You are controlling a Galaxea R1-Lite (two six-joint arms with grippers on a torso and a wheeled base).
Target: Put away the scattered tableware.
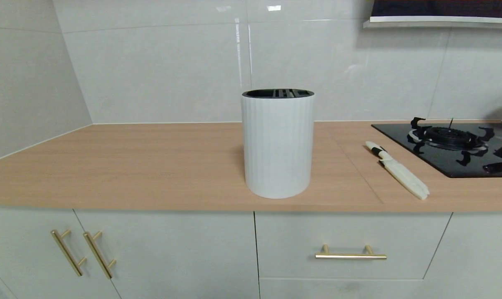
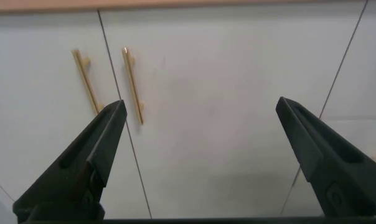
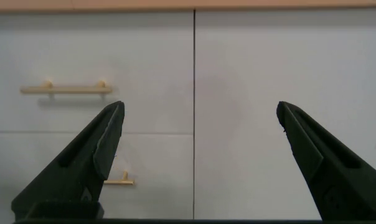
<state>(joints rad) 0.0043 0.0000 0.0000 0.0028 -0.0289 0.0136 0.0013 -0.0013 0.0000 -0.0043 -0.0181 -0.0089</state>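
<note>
A white ribbed cylindrical holder [image 1: 277,145] with a black slotted top stands upright near the front edge of the wooden counter [image 1: 130,166]. To its right a knife [image 1: 397,169] with a white blade and a black-and-white handle lies flat on the counter, beside the hob. My left gripper [image 2: 200,109] is open with nothing between its fingers, below counter height and facing the cabinet doors [image 2: 225,124]. My right gripper [image 3: 200,111] is likewise open and holds nothing, facing the drawer fronts [image 3: 113,124].
A black gas hob [image 1: 454,143] with burner grates occupies the counter's right end. White tiled walls close the back and left. Below the counter are cabinet doors with brass handles [image 1: 82,252] and a drawer with a brass handle [image 1: 350,254].
</note>
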